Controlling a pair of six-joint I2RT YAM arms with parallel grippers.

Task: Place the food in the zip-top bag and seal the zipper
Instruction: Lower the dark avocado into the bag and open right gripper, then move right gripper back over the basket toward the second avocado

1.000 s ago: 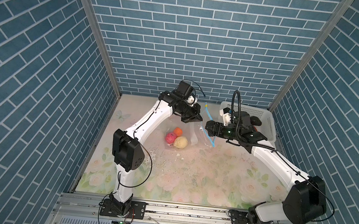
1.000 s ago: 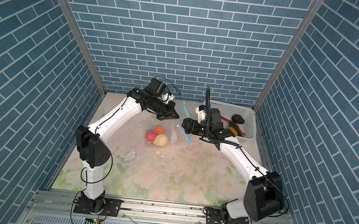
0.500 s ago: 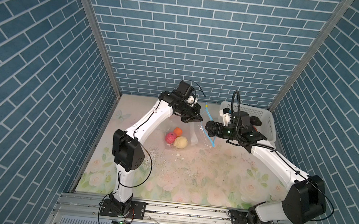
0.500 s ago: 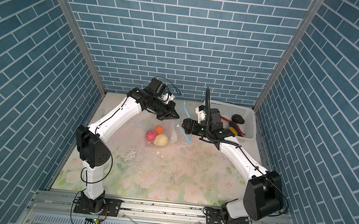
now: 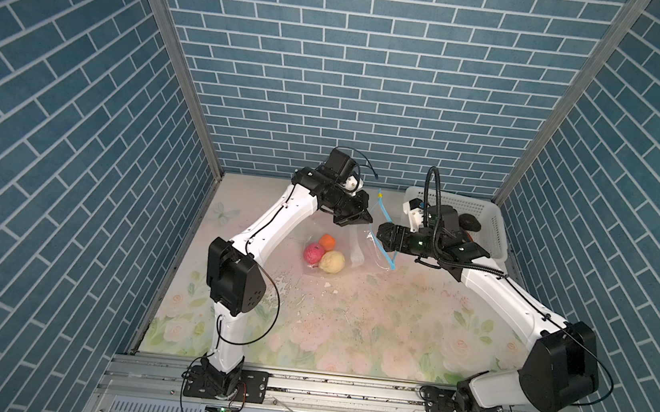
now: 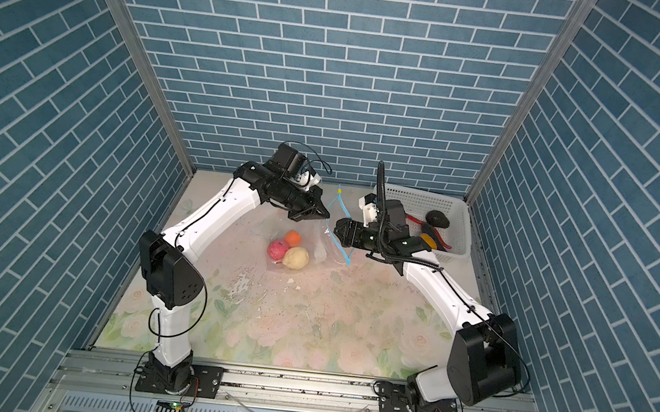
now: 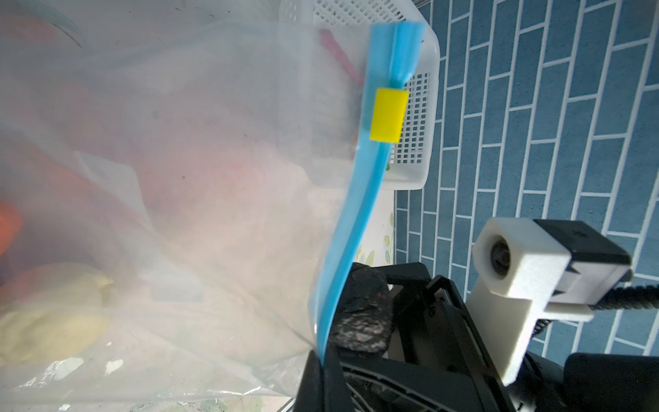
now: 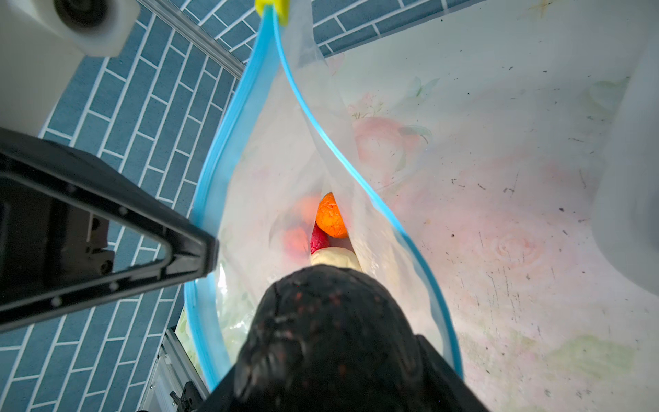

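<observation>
The clear zip-top bag (image 5: pixel 358 241) lies mid-table with its mouth raised. Inside it sit pink (image 5: pixel 314 252), orange (image 5: pixel 327 241) and cream (image 5: pixel 333 261) food. My left gripper (image 5: pixel 364 219) is shut on one side of the blue zipper (image 7: pixel 360 214), holding that side up below the yellow end mark (image 7: pixel 388 115). The zipper's two strands (image 8: pixel 360 182) stand apart. My right gripper (image 5: pixel 381 235) is at the open mouth, opening around a black lump (image 8: pixel 328 321) that juts between the strands. That lump (image 7: pixel 362 314) also shows in the left wrist view, beside the zipper.
A white perforated basket (image 6: pixel 457 229) stands at the back right against the wall. In it are another black lump (image 6: pixel 438 217), a red strip (image 6: pixel 416 221) and a yellow-orange piece (image 6: pixel 427 240). Blue brick walls close in three sides of the floral table.
</observation>
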